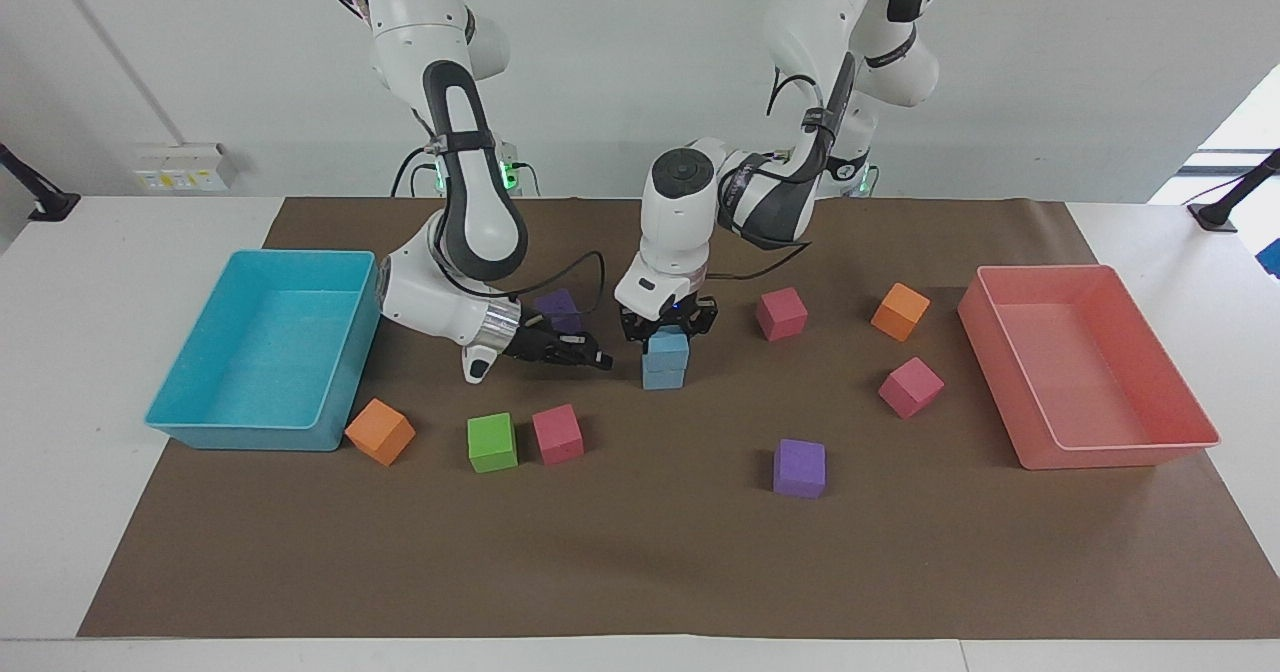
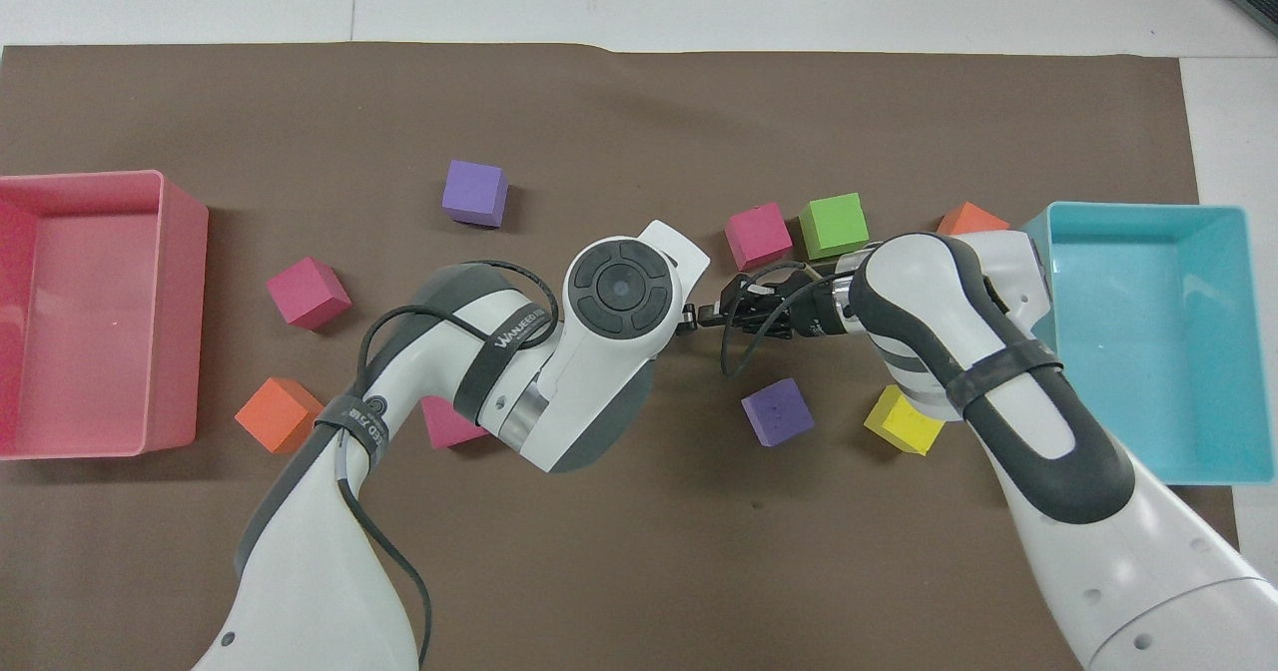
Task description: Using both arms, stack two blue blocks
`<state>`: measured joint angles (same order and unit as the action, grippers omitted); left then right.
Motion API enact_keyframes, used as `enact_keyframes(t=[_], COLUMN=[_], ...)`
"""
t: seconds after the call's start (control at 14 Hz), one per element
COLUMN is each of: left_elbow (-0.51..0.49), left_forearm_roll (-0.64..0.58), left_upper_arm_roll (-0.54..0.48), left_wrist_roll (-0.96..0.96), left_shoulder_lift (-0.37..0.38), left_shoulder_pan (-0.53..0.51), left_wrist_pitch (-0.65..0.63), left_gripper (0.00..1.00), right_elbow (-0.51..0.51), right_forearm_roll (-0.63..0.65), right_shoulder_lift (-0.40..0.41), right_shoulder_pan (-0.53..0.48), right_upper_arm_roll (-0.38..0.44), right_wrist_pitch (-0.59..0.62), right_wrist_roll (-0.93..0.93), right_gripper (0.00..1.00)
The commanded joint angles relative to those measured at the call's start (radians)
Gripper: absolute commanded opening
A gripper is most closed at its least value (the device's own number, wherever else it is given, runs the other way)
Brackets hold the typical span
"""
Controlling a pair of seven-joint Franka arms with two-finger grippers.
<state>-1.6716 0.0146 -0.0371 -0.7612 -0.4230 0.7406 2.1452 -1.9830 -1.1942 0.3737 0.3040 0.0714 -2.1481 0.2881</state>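
Two sky-blue blocks stand stacked mid-table, the upper blue block [image 1: 668, 346] on the lower blue block [image 1: 663, 374]. My left gripper [image 1: 668, 330] points straight down and is opening around the top half of the upper block. My right gripper [image 1: 600, 359] lies low and level beside the stack, toward the right arm's end, apart from it, shut and empty. In the overhead view the left arm's wrist [image 2: 619, 287] hides both blocks and the left gripper. The right gripper [image 2: 699, 318] shows there, its tip close to that wrist.
A turquoise tray [image 1: 170, 422] stands at the right arm's end and a pink tray [image 1: 1110, 447] at the left arm's end. Loose cubes lie around the stack: purple [image 1: 557, 304], green [image 1: 492, 442], pink [image 1: 557, 433], orange [image 1: 380, 431], purple [image 1: 799, 468], yellow [image 2: 904, 421].
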Motion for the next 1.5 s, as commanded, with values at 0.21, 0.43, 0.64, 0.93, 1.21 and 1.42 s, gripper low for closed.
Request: enact_keyframes(t=[0.21,0.43,0.64,0.93,1.21,1.42], left_elbow=[-0.025,-0.026,-0.02,-0.023,-0.027,-0.033], left_forearm_roll=[-0.007,-0.007,-0.007,-0.007,-0.007,-0.005], left_upper_arm_roll=[-0.015,-0.014,-0.015,-0.015,-0.017,-0.017], left_wrist_roll=[-0.01,0.002,0.019,0.048,0.149,0.262], left_shoulder_lift=[0.02,0.02,0.023,0.111,0.223,0.3], left_shoulder_pan=[0.017,0.017,0.014,-0.018,-0.091,-0.179], left_wrist_pitch=[0.007,0.027,0.03,-0.016,-0.158,-0.275], left_gripper=[1.0,1.0,1.0,1.0,1.0,1.0], right_elbow=[-0.011,-0.011,-0.011,-0.008,0.003,0.019], right_forearm_roll=[-0.036,-0.036,-0.036,-0.025,0.001,0.132], right_shoulder_lift=[-0.002,-0.002,-0.002,-0.002,-0.015,-0.039], right_shoulder_pan=[-0.008,-0.008,-0.006,-0.006,-0.015,-0.025], right_upper_arm_roll=[-0.012,-0.012,-0.012,-0.01,-0.009,-0.004], right_wrist_pitch=[-0.021,-0.024,-0.025,-0.026,-0.026,-0.026], right_wrist_roll=[0.031,0.029,0.029,0.036,0.026,-0.024], right_gripper=[0.0,0.0,0.0,0.0,0.0,0.1])
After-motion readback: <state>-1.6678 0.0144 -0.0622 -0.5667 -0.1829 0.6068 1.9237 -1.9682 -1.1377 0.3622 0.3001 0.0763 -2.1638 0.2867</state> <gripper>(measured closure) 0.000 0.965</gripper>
